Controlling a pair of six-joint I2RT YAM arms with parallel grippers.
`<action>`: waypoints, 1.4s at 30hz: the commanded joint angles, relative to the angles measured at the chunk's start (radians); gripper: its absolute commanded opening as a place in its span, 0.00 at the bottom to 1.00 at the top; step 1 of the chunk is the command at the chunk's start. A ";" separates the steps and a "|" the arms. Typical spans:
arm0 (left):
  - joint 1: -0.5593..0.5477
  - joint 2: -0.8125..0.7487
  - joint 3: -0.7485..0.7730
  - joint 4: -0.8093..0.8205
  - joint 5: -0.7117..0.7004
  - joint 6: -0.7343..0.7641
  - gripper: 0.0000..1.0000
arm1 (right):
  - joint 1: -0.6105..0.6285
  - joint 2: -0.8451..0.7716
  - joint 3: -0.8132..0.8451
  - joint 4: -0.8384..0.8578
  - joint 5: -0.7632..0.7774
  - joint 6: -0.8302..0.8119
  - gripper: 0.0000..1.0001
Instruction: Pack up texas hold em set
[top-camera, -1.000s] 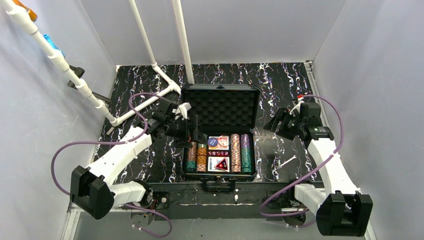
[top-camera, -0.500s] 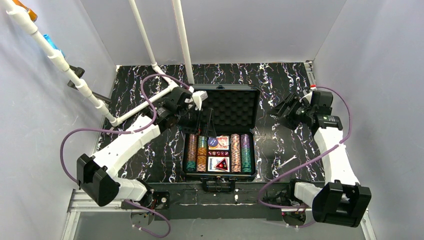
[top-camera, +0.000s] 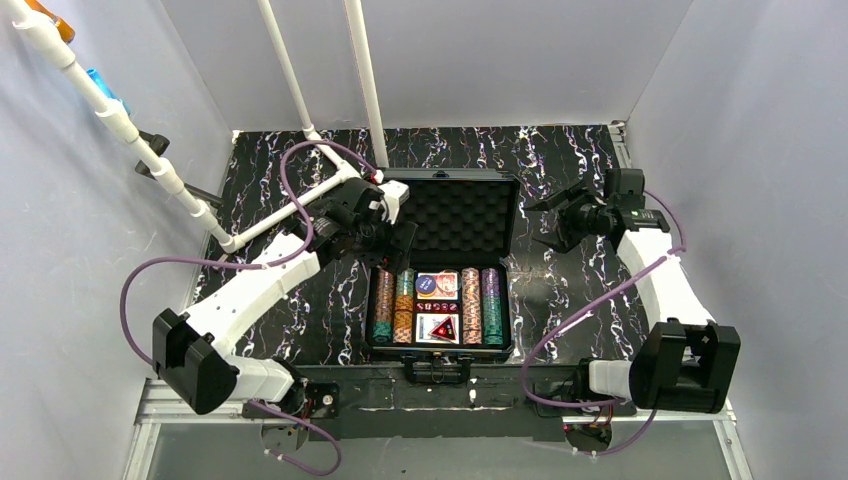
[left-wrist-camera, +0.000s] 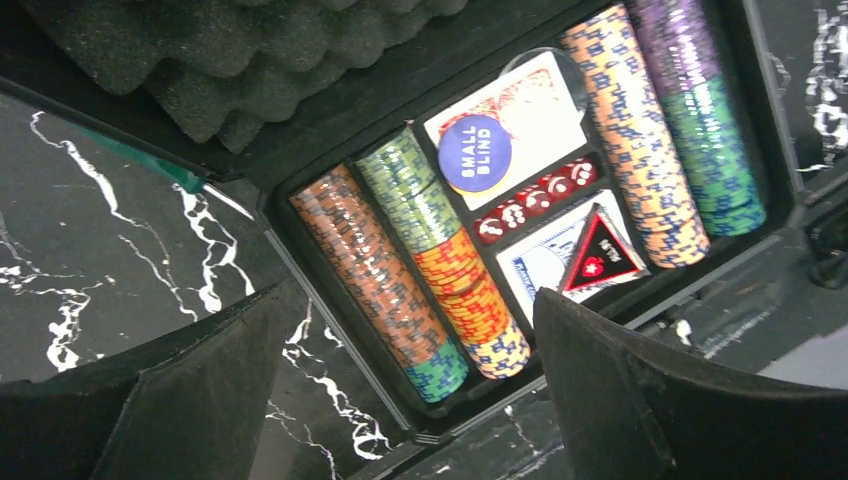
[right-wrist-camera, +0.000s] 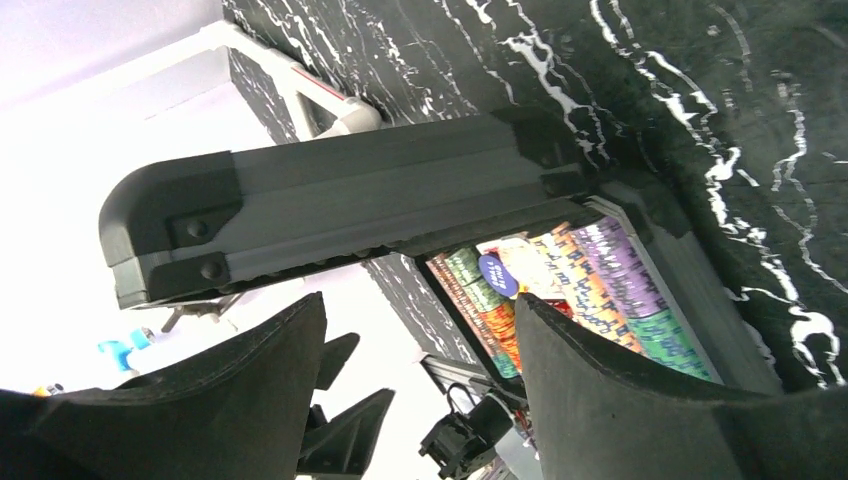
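Top external view is showing the black case (top-camera: 440, 351) lying open in the middle of the frame, its foam lid (top-camera: 455, 215) lifted toward the top. The left gripper (top-camera: 403, 245) is hanging at the lid's left edge, fingers wide apart, holding nothing. The right gripper (top-camera: 548, 222) is hanging just right of the lid, also wide and empty. Poker chips (left-wrist-camera: 440, 270) are lying in rows inside the case, with card decks (left-wrist-camera: 535, 110), the red triangle piece (left-wrist-camera: 600, 258) and tiny red dice (left-wrist-camera: 530, 197) between them

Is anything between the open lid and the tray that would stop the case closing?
Nothing visible inside the case: chips, decks and dice sit in their slots. The green-handled tool lies on the table outside the left wall, tip near the hinge corner; whether it reaches the seam is unclear.
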 joint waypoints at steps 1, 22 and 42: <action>-0.028 0.007 0.004 -0.025 -0.120 0.027 0.90 | 0.062 0.034 0.079 -0.036 0.038 0.100 0.77; -0.035 -0.154 -0.071 0.030 -0.246 0.003 0.94 | 0.247 0.152 0.139 0.176 0.191 0.015 0.75; 0.492 0.096 0.331 0.111 0.484 -0.458 0.97 | 0.168 0.037 0.348 0.052 0.145 -0.458 0.82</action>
